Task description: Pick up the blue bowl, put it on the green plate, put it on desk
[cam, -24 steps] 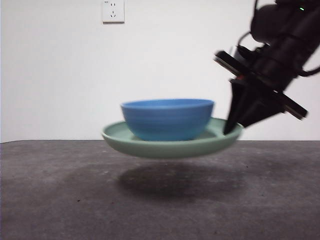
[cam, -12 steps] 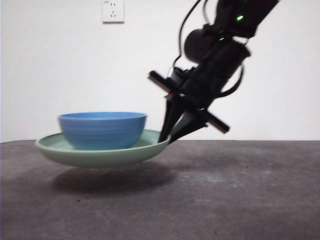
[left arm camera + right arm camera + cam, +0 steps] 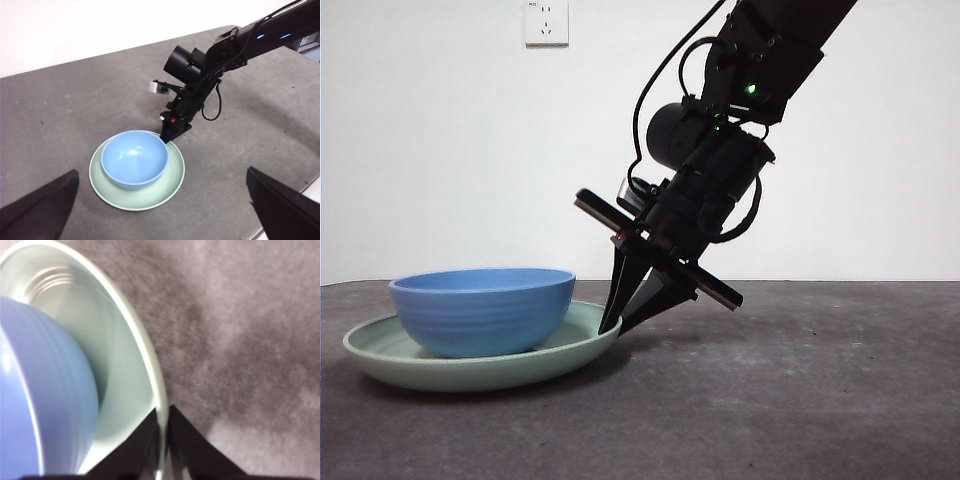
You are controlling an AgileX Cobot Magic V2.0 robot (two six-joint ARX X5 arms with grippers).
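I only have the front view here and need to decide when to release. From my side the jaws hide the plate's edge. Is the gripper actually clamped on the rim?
Observer: Yes. The right wrist view shows the right gripper shut on the green plate, one jaw inside the rim and one outside.
Operator: Is the bowl centred on the plate?
Observer: Roughly. The left wrist view from above shows the blue bowl sitting slightly toward the far rim, with more green showing on the near side.
Operator: Where's the other arm?
Observer: The left gripper is open, high above the desk, holding nothing.
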